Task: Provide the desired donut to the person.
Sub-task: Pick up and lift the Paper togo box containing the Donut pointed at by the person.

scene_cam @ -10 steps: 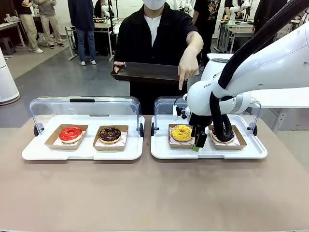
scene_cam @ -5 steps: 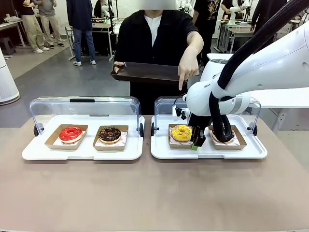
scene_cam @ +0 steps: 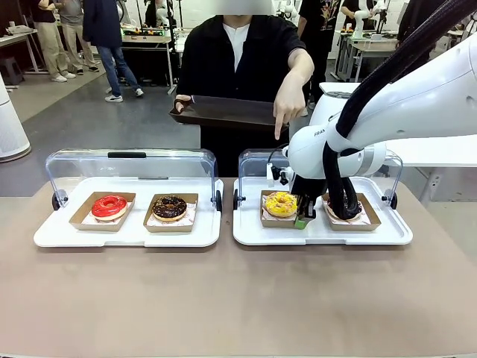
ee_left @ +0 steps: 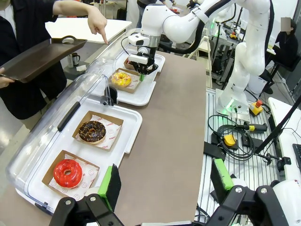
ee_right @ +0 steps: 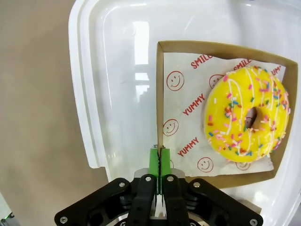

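We read "SMILE" and "YUMMY" in red on the paper liner (ee_right: 186,89) under the yellow sprinkled donut (ee_right: 247,120). The right gripper (ee_right: 160,157) has its jaws clamped on 1 wall of the cardboard box (ee_right: 225,47), the wall nearest the rim of the white tray (ee_right: 117,94). The left gripper (ee_left: 165,181) hangs with jaws wide apart over bare brown surface (ee_left: 164,117). Beyond that tray, the person (scene_cam: 238,60) points a finger down.

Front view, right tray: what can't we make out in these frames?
- Front view: the donut in the far-right box is hidden by the right arm's black hose, so its type can't be told.
- Front view: where the right gripper meets the box under the yellow donut is partly covered by its own fingers. The right wrist view shows it shut on the box wall.
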`<state>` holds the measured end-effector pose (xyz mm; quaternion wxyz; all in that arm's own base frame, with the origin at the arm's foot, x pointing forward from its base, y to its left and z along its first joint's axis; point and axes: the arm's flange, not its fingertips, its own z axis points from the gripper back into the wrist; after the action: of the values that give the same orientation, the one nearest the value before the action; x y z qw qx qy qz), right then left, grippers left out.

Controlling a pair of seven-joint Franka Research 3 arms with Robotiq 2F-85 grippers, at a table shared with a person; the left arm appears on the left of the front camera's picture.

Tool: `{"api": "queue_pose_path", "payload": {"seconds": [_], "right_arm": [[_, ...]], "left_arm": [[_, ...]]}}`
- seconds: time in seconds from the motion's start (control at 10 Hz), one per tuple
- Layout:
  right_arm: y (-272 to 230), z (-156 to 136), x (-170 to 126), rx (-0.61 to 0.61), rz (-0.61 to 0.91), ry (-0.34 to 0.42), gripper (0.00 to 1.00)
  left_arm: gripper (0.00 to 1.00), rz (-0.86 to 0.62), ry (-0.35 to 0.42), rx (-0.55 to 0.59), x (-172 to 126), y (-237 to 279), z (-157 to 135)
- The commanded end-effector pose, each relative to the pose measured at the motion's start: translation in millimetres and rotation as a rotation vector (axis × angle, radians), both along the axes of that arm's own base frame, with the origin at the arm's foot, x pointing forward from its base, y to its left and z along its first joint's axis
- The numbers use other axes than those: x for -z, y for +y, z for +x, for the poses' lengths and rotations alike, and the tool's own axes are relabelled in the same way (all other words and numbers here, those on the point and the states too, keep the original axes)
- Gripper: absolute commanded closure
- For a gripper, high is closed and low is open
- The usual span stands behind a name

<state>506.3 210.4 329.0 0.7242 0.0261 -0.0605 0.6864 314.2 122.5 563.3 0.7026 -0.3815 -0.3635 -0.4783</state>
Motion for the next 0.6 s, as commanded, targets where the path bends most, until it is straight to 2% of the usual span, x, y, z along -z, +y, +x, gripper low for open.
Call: {"api": "queue_pose_path", "payload": {"seconds": [0.0, 0.2, 0.4, 0.5], "right_arm": [[-1, 6, 3, -0.014, 0.029, 0.036, 1.0], [5, -6, -7, -0.045, 0.008, 0.057, 1.0], [19, -34, -44, -0.073, -0.043, 0.095, 1.0], [26, -54, -70, -0.088, -0.055, 0.081, 1.0]], "left_arm": [[0.0, -0.007, -0.007, 0.003, 0, 1, 0], [0.0, -0.007, -0.007, 0.003, 0, 1, 0], [0.0, -0.007, -0.007, 0.003, 0, 1, 0], [0.0, -0.007, -0.007, 0.003, 0, 1, 0]]}}
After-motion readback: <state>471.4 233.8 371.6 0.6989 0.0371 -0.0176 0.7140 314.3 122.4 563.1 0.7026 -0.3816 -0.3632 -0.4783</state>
